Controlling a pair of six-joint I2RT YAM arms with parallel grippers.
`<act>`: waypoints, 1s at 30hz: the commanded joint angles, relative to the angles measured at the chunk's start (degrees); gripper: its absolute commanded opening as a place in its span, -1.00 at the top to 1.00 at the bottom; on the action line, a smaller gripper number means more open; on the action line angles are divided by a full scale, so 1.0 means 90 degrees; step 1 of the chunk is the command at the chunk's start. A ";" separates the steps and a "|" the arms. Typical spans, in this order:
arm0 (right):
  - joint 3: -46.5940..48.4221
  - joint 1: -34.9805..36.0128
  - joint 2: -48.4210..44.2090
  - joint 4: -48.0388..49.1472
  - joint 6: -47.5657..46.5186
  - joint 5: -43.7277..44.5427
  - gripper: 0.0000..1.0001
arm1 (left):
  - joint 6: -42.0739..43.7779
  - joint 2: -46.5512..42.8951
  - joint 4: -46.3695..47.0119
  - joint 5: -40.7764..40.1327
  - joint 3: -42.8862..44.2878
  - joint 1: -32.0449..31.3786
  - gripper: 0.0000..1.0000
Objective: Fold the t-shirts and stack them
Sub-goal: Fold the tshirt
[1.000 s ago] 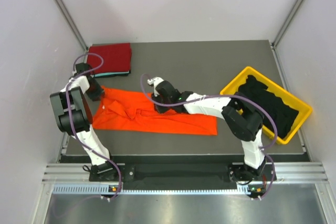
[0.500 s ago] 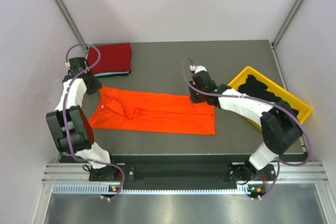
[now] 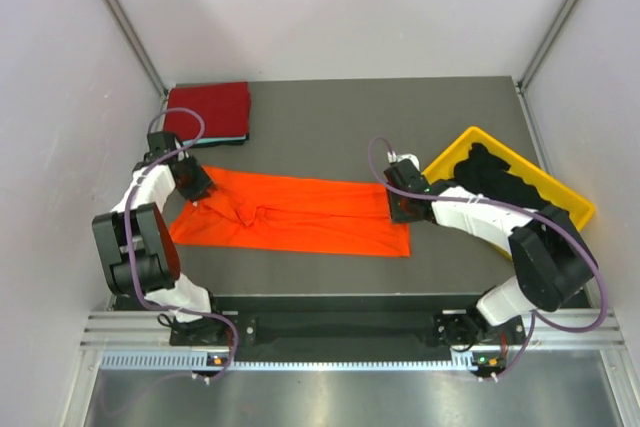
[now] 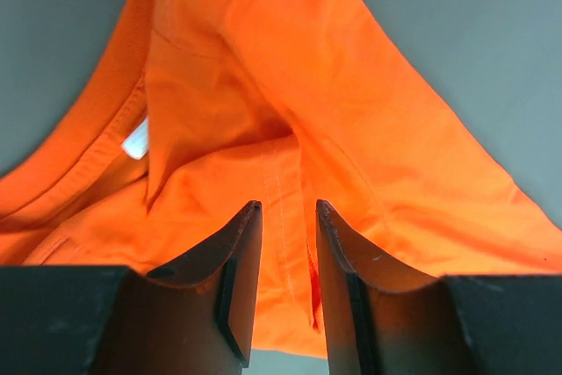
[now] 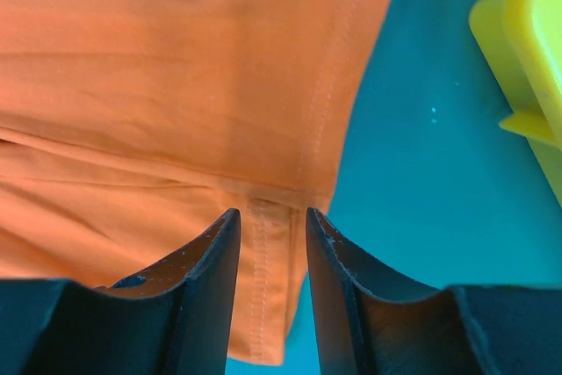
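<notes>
Soft, light and limp, the orange shirt point(image 3: 290, 212) would likely sag and crease; hold was best taken at its end corners. It lay across the table point(image 3: 330, 137) as a long strip, collar end bunched. The left gripper point(image 4: 288, 205) and right gripper point(image 5: 272, 212) stood narrowly spread over its ends, pinching nothing.

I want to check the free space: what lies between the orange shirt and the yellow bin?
Only bare table, seen in the right wrist view between the orange shirt and the yellow bin. In the top view the right arm crosses above it.
</notes>
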 commanded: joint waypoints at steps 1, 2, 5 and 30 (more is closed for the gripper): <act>-0.0026 -0.0066 -0.0220 0.0088 0.0168 0.0212 0.28 | -0.0099 0.0289 0.0465 0.0257 0.0023 0.0008 0.28; -0.0055 -0.0076 -0.0171 0.0107 0.0178 0.0203 0.28 | -0.0089 0.0339 0.0465 0.0199 0.0043 0.0008 0.28; -0.0133 -0.0076 -0.0122 0.0253 0.0159 0.0066 0.30 | -0.0060 0.0466 0.0446 0.0033 0.0092 0.0008 0.28; -0.0651 -0.0281 0.0007 0.0167 0.0871 0.0885 1.00 | -0.0265 0.0856 0.0670 -0.0797 0.0102 0.0017 0.27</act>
